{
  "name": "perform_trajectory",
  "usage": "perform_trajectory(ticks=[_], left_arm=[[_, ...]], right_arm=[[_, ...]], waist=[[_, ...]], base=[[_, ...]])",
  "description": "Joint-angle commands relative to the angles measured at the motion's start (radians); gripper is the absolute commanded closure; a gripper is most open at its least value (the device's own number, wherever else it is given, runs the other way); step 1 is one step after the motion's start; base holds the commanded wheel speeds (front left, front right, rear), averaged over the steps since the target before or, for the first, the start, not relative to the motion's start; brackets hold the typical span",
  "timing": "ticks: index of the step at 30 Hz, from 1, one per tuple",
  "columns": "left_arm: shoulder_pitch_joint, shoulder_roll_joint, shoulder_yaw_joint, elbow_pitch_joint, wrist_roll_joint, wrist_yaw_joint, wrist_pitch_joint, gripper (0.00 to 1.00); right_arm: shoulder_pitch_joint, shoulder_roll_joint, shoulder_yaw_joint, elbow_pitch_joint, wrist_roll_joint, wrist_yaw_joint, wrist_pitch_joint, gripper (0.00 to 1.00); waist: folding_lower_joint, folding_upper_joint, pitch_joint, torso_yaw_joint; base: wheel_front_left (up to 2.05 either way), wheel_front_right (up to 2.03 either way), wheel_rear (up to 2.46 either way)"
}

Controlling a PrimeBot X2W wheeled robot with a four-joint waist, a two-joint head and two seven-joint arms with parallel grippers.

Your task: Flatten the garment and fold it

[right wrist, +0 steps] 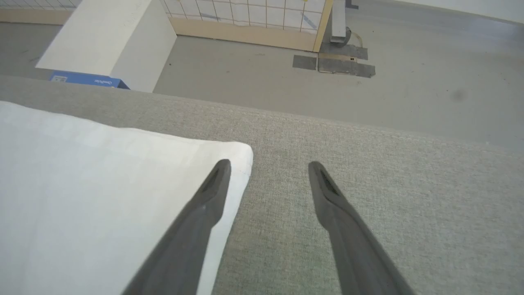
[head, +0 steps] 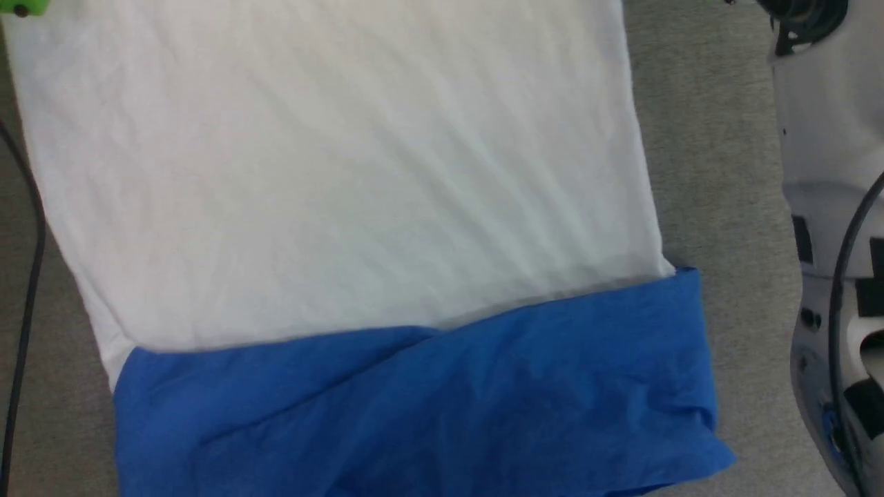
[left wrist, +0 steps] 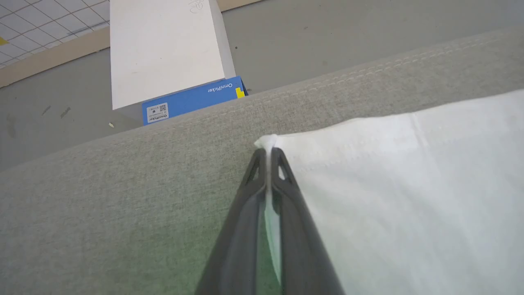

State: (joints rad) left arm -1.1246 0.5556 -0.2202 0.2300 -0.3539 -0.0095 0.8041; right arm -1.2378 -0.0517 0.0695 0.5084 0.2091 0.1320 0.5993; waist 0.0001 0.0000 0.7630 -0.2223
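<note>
Garment [head: 345,172]: spread on a grey fabric surface [head: 718,172]. In the head view its white body covers the top and middle of the frame, lightly creased. A rumpled bright blue band crosses the bottom of the frame, meeting the white edge.

Left gripper [left wrist: 269,152]: at mid-frame in the left wrist view, the two dark fingers are pressed together on a corner of the white cloth. A small tuft of cloth pokes out past the tips. The rest of the cloth spreads toward the right of the frame.

Right gripper [right wrist: 270,165]: jaws spread wide. The finger on the left of the frame sits over another white corner, the other over bare grey fabric. Contact with the cloth: cannot tell.

Pale forearm [head: 829,172]: along the right edge of the head view, beside the garment.

Upper left of the left wrist view: a white box [left wrist: 163,49] on the floor, with a blue box [left wrist: 192,100] against it.
</note>
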Motion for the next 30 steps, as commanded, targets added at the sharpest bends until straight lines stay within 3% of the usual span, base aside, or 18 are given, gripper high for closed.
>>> perform_trajectory(ticks=[1, 6, 7, 8, 10, 11, 17, 25, 30], left_arm=[[-0.024, -0.006, -0.004, 0.008, -0.008, -0.009, -0.012, 1.0], [-0.041, -0.025, -0.019, 0.033, -0.013, -0.022, -0.047, 1.0], [-0.043, -0.028, -0.02, 0.037, -0.015, -0.024, -0.053, 1.0], [-0.045, -0.031, -0.022, 0.043, -0.017, -0.026, -0.06, 1.0], [-0.047, -0.032, -0.025, 0.054, -0.018, -0.031, -0.07, 1.0], [-0.048, -0.032, -0.026, 0.059, -0.019, -0.032, -0.074, 1.0], [-0.069, -0.021, -0.036, 0.07, 0.0, -0.047, -0.152, 1.0], [-0.092, -0.014, -0.044, 0.118, 0.06, -0.03, -0.336, 1.0], [-0.074, -0.005, -0.046, 0.151, 0.077, -0.023, -0.437, 1.0]], right_arm=[[-0.03, 0.001, -0.005, 0.031, -0.022, -0.001, 0.025, 0.0], [-0.086, 0.001, 0.003, 0.114, -0.065, -0.001, 0.093, 0.0], [-0.094, 0.001, 0.014, 0.123, -0.08, -0.001, 0.101, 0.24], [-0.1, 0.001, 0.025, 0.134, -0.098, -0.001, 0.112, 0.54], [-0.105, 0.001, 0.043, 0.152, -0.122, -0.001, 0.138, 0.91], [-0.107, 0.001, 0.048, 0.157, -0.13, -0.001, 0.148, 1.0], [-0.122, 0.001, 0.015, 0.138, -0.2, -0.001, 0.098, 1.0], [-0.15, 0.001, -0.003, 0.119, -0.233, -0.001, -0.099, 1.0], [-0.145, 0.001, 0.046, 0.142, -0.21, -0.001, -0.217, 1.0]], waist=[[-0.0001, 0.0, 0.015, 0.032], [-0.0001, 0.0, 0.024, 0.056], [-0.0001, 0.0, 0.024, 0.059], [-0.0001, 0.0, 0.024, 0.061], [-0.0001, 0.0, 0.023, 0.063], [-0.0001, 0.0, 0.022, 0.064], [-0.0001, 0.0, 0.021, 0.068], [-0.0001, 0.0, 0.014, 0.071], [-0.0001, 0.0, -0.024, 0.074]], base=[[0.0, 0.0, 0.0], [0.0, 0.0, 0.0], [0.0, 0.0, 0.0], [0.0, 0.0, 0.0], [0.0, 0.0, 0.0], [0.0, 0.0, 0.0], [0.0, 0.0, 0.0], [0.0, 0.0, 0.0], [0.0, 0.0, 0.0]])
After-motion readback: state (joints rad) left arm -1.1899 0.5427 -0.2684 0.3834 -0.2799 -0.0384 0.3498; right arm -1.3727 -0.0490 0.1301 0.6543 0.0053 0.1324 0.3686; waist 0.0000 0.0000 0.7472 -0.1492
